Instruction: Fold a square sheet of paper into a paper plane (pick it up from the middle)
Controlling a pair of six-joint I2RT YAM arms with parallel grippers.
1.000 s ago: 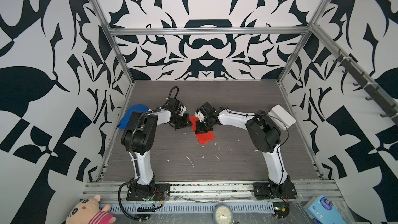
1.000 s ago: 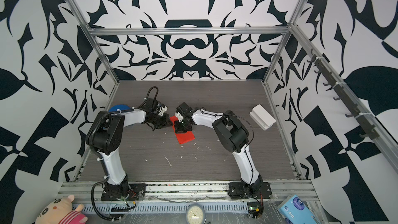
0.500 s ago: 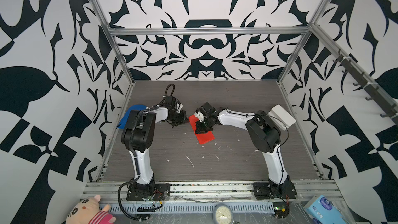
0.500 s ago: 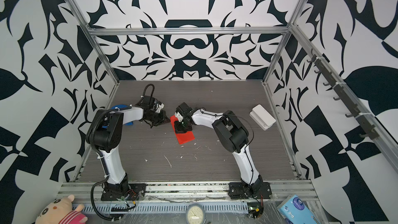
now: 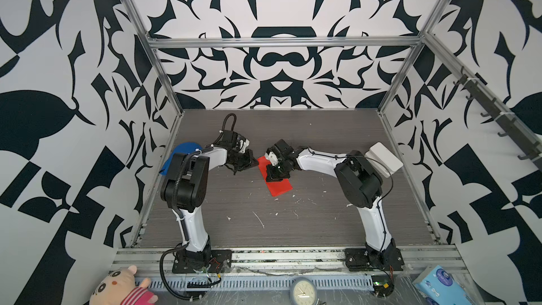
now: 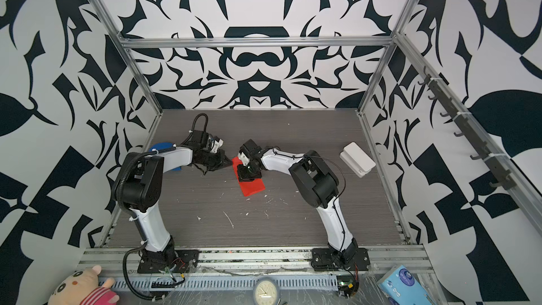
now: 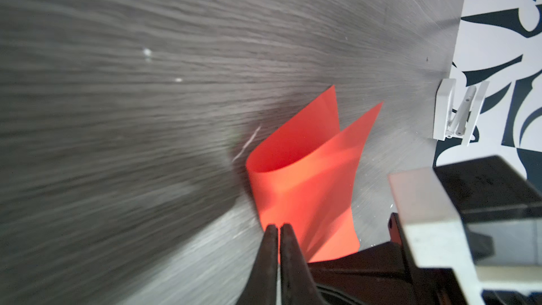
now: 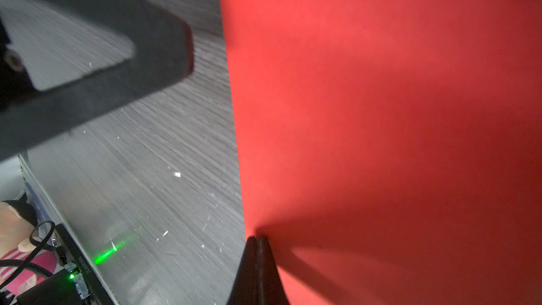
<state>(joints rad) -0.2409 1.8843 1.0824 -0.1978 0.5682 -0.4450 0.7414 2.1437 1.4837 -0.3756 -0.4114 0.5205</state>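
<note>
Table [image 5: 293, 230]: square sheet of paper [image 5: 280, 187] lies mid-table, curled over on itself, fold loose and uncreased. Right gripper [image 8: 258, 240] is clamped on its edge, likely pinning the layers for creasing. Left gripper [image 7: 278, 228] is narrow, tips by the far-left corner; contact unclear. White box [image 5: 382, 159] far right, blue cloth [image 5: 183, 149] far left, white scraps [image 5: 259, 220] near: none obstructs.

The left arm reaches low across from its base, elbow raised. Its left tool [image 5: 254, 164] slants downward, pointing toward the middle, jaws drawn almost together with nothing between them. The right arm mirrors it, wrist bent downward, and the right tool [image 5: 272, 176] has its jaws closed, pinching the edge of the square sheet of paper [image 5: 280, 189].
</note>
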